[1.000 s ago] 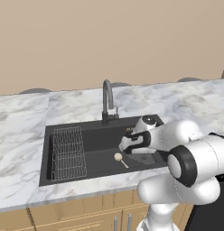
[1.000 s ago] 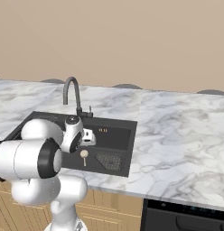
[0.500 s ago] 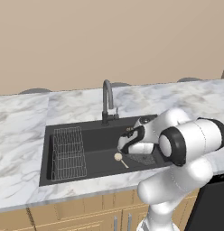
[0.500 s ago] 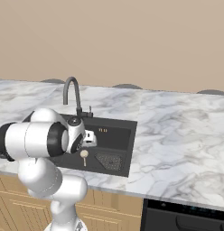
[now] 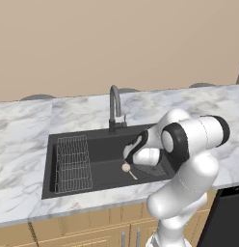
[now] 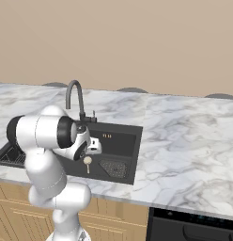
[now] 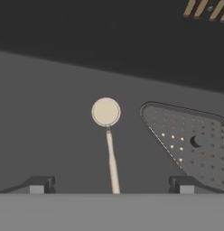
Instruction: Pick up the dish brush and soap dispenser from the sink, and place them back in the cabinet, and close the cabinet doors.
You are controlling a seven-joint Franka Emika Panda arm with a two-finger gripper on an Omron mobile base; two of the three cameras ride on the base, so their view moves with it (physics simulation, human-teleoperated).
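Now the gripper (image 7: 112,184) hangs over the sink (image 5: 99,144), jaws spread wide and empty, well above the brush (image 7: 108,135) that lies flat on the black floor. In the hand view the two fingertips (image 7: 40,184) stand well apart at the bottom corners, and the thin handle runs up between them to the round cream head.

The step in hand looks like the pick of the brush. To do it well, the hand should drop straight down with the handle kept midway between the jaws, so the pads close across the thin shaft, not along it. A grip near the middle of the handle, or a bit toward the head, would likely balance better than one at the tail. The handle is slim and lies on the floor, so the tips probably need to come nearly to the floor before closing, or they may pinch over it and miss.

The brush's long axis runs almost straight away from the hand, leaning slightly. In the left base view the head (image 5: 126,167) points toward the rack (image 5: 73,164) side and the handle trails toward the strainer (image 5: 151,170), which lies just beside the brush. The faucet (image 5: 114,108) stands behind. I cannot make out the soap dispenser here.
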